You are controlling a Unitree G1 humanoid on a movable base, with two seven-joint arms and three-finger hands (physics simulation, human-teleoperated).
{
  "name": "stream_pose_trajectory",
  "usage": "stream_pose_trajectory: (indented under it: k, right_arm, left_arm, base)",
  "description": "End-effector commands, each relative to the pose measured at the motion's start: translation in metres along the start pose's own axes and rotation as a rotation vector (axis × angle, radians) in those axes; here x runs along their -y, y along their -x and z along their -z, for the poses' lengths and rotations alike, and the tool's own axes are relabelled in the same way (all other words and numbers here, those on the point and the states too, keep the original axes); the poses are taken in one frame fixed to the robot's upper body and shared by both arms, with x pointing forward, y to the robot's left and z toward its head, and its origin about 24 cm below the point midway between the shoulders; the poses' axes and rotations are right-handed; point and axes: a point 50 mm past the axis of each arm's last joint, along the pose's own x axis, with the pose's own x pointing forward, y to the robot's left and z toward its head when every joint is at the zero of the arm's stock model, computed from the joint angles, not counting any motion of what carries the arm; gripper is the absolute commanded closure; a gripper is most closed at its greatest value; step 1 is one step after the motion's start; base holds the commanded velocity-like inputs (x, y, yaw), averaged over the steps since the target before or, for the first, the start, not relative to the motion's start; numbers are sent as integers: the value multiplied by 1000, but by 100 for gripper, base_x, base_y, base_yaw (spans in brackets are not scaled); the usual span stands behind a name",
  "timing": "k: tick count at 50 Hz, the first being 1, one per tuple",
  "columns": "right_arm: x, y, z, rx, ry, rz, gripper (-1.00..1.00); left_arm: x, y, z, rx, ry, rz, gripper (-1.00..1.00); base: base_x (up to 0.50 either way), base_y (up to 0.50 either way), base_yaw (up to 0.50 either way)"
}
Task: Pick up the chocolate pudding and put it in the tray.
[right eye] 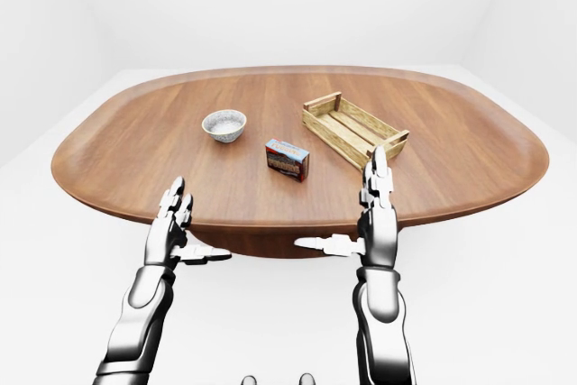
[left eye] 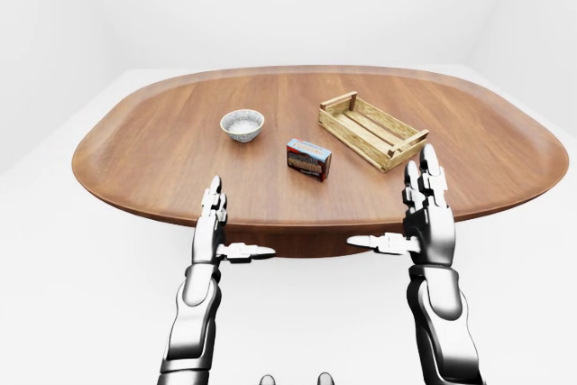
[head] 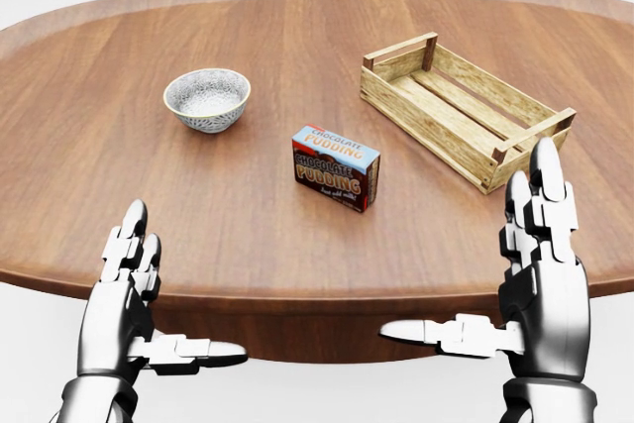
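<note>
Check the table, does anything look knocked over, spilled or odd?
Nothing stands out. The pudding box, bowl and wooden tray sit apart on the table, the bowl upright and the tray empty. Both hands hover open, holding nothing.

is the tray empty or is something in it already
Empty. The tray shows only its bare slats; the pudding lies on the table to its left, apart from it.

The pudding box (head: 336, 167), lying just beside the wooden tray (head: 464, 111), reads "CHOCOLATE PUDDING" on its blue top and again on its dark side; smaller print below is illegible.
</note>
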Motion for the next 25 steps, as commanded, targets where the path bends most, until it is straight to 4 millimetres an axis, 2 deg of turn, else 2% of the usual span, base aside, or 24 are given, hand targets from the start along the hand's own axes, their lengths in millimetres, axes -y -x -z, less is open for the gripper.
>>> stream_pose_trajectory:
  k: [1, 25]
  right_arm:
    - [0, 0, 0, -2, -5, 2, -100]
    - [0, 0, 2, -6, 2, 1, -100]
  left_arm:
    - [0, 0, 0, 1, 0, 1, -100]
    - [0, 0, 0, 1, 0, 1, -100]
  base:
    - [0, 0, 0]
    - [2, 0, 0]
